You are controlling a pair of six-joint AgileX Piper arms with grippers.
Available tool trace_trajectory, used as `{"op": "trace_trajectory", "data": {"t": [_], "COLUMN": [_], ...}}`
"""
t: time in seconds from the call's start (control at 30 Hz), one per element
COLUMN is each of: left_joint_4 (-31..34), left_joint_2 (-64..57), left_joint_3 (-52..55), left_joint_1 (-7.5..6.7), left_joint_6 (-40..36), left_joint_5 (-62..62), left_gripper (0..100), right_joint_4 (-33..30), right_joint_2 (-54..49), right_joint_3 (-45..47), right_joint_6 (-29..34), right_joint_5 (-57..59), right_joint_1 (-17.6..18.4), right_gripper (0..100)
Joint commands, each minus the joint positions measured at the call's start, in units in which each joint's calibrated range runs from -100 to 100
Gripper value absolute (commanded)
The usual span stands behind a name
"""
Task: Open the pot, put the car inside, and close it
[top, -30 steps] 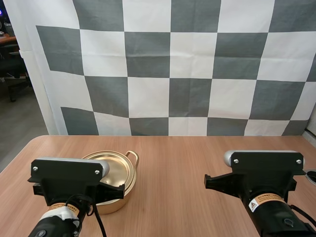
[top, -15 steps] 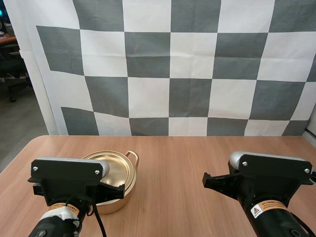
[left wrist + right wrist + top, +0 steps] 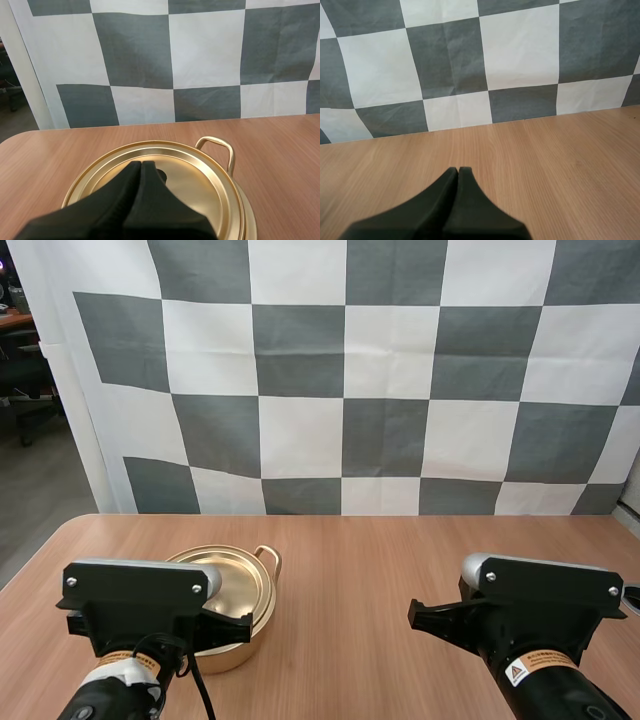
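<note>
High view: the table (image 3: pixel 400 560) is pale wood with a straight far edge and a rounded far-left corner; a broad stretch of open wood lies between the left arm (image 3: pixel 135 605) and the right arm (image 3: pixel 540 600); the pot (image 3: pixel 235 655) stands left of centre, partly under the left arm, well apart from the right arm and back from every table edge; it is round, shiny and gold-coloured, with its lid (image 3: pixel 240 575) on and a loop handle (image 3: pixel 268 555) on the far side. Left wrist view: the left gripper (image 3: pixel 141 164) has its black fingers pressed together into one wedge, gripping nothing; its tips hang over the middle of the lid, just beside a dark knob (image 3: pixel 160 175); whether they touch it I cannot tell; the lid is smooth metal with a raised rim. Right wrist view: the right gripper (image 3: pixel 458 170) is likewise closed into a single dark wedge with nothing held, over plain wood grain.
</note>
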Motion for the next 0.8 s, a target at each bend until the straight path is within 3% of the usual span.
{"op": "trace_trajectory", "data": {"t": [0.0, 0.37, 0.77], "left_joint_4": [0.0, 0.0, 0.0], "left_joint_2": [0.0, 0.0, 0.0], "left_joint_3": [0.0, 0.0, 0.0], "left_joint_1": [0.03, 0.03, 0.03], "left_joint_6": [0.0, 0.0, 0.0], "left_joint_5": [0.0, 0.0, 0.0], "left_gripper": [0, 0, 0], "right_joint_4": [0.1, -3.8, -3.8], "right_joint_2": [0.0, 0.0, 0.0], "right_joint_3": [0.0, 0.0, 0.0], "right_joint_6": [0.0, -0.2, -0.8], "right_joint_5": [-0.1, -1.9, -2.2], "right_joint_1": [0.0, 0.0, 0.0], "right_gripper": [0, 0, 0]}}
